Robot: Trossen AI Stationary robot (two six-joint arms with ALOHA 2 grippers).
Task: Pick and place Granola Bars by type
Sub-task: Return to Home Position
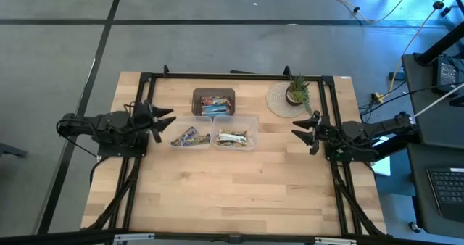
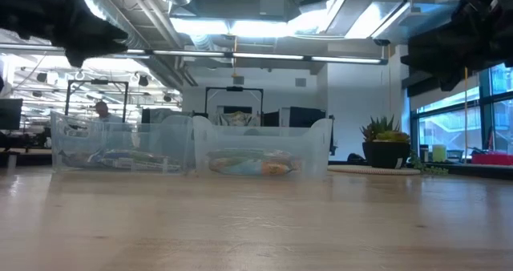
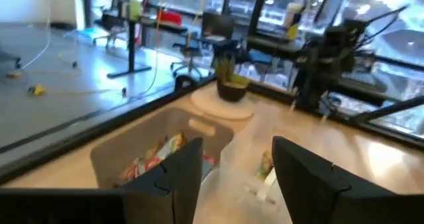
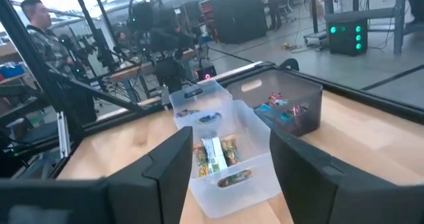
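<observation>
The left tool (image 1: 168, 119) hangs wide and empty above the tabletop (image 1: 232, 194); the right tool (image 1: 296, 129) is likewise spread and empty. Between them the Granola Bars (image 1: 190, 136) lie in two clear tubs (image 1: 255, 133), the blue ones nearer the left tool. More bars fill the dark tray (image 1: 214, 90) just beyond.

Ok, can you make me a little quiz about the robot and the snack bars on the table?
1. True or false: the left pincer is holding a snack.
2. How many clear tubs stand side by side next to the dark tray? A one, B two, C four.
3. Fill in: the potted plant stands on the ___ arm's side.
Key: 1 false: it is open and empty, like the right pincer; the granola bars lie in the tubs and tray. 2 B. 3 right.
</observation>
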